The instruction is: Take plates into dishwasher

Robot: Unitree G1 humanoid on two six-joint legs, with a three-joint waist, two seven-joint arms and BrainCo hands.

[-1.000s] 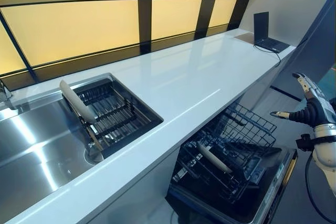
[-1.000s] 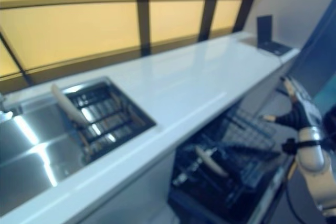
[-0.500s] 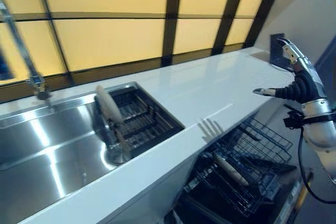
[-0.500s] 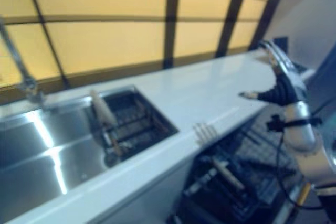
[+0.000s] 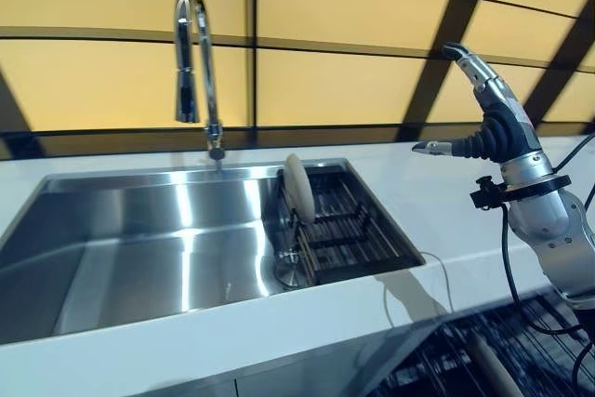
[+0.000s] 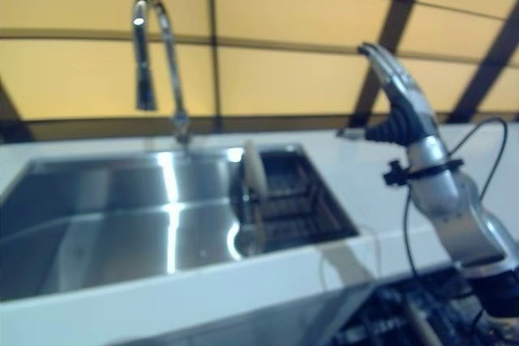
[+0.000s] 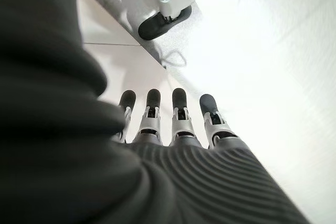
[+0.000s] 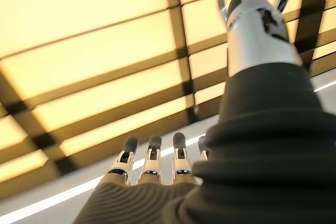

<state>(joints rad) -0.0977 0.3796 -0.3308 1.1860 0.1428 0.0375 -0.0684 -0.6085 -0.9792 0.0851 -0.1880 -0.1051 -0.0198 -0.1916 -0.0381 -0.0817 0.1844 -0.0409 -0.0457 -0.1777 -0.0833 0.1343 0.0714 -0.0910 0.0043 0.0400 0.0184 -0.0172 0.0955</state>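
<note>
A white plate (image 5: 297, 188) stands on edge in the dark dish rack (image 5: 353, 230) set in the right part of the sink. My right hand (image 5: 495, 118) is raised above the white counter to the right of the rack, apart from the plate, fingers straight, thumb out, empty; it also shows in the right wrist view (image 8: 152, 163). The pulled-out dishwasher rack (image 5: 446, 369) shows at the lower right below the counter, with a pale plate (image 5: 490, 374) in it. My left hand (image 7: 173, 124) shows only in its wrist view, fingers straight, empty, over the floor.
A tall chrome faucet (image 5: 195, 62) arches over the steel sink basin (image 5: 139, 248). The white counter (image 5: 232, 332) runs along the front and off to the right. Yellow panels with dark frames form the back wall.
The camera has swung left, so the sink now fills the middle. My right hand has risen from beside the dishwasher rack to above the counter near the sink rack.
</note>
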